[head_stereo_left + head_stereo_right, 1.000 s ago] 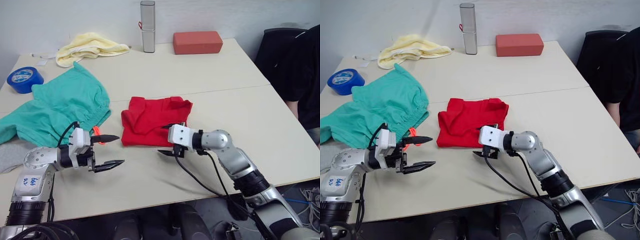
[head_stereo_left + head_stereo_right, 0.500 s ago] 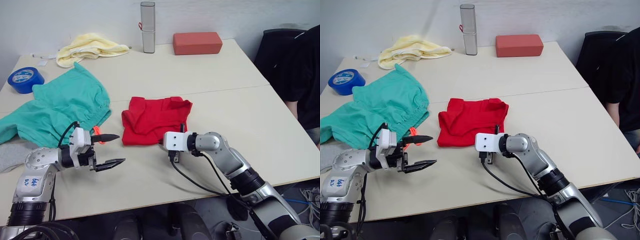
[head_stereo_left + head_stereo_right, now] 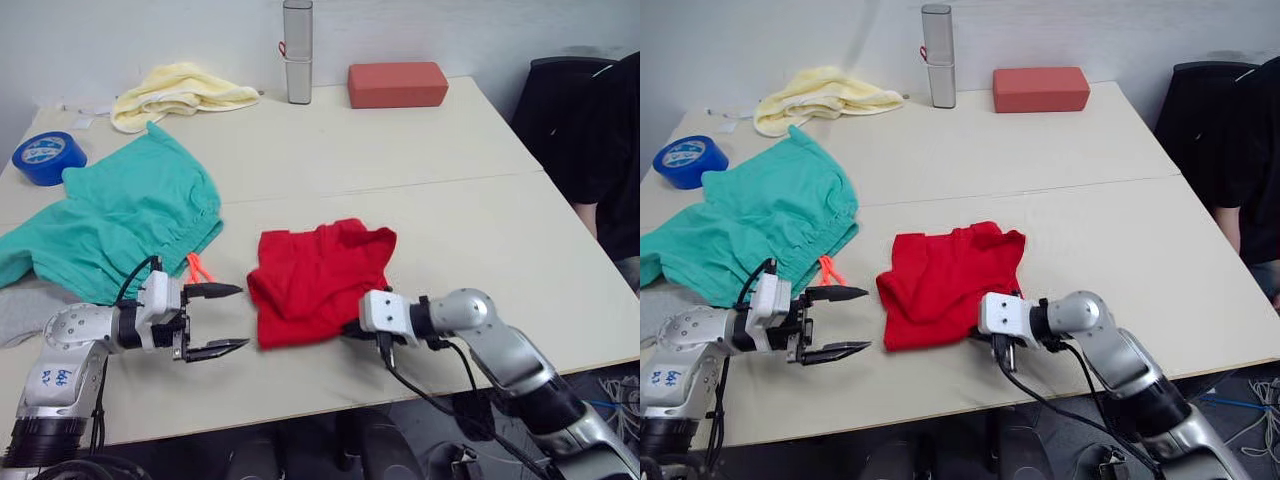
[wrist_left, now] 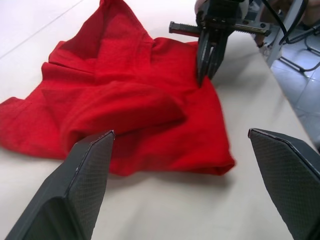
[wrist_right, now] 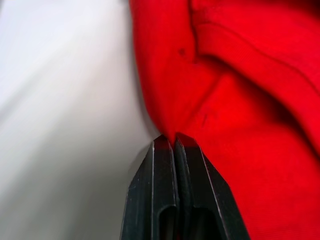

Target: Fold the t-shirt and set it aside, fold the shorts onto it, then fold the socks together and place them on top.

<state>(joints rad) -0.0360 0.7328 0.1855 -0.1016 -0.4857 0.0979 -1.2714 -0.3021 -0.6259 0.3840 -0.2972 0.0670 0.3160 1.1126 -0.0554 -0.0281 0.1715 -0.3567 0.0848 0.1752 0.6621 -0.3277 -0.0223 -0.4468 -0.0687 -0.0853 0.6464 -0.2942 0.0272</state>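
The red t-shirt point(image 3: 318, 278) lies bunched and folded near the table's front edge. My right gripper point(image 3: 352, 327) is shut on its near right edge, and the right wrist view shows the closed fingertips point(image 5: 175, 142) pinching a fold of red cloth. To the t-shirt's left, my left gripper point(image 3: 240, 317) hovers open just above the table with nothing in it. The teal shorts point(image 3: 120, 220) are spread out at the left, their orange drawstring point(image 3: 197, 268) beside the left gripper. A grey sock point(image 3: 18, 312) peeks out at the far left edge, partly under the shorts.
Along the back of the table are a pale yellow cloth point(image 3: 175, 90), a silver cylinder point(image 3: 297, 52) and a red block point(image 3: 397, 84). A blue tape roll point(image 3: 42, 157) sits at the far left. A person in black point(image 3: 605, 150) sits at the right.
My right gripper has shut on the t-shirt's edge and dragged it toward the table's front edge and slightly right. The left gripper has stayed open in about the same place.
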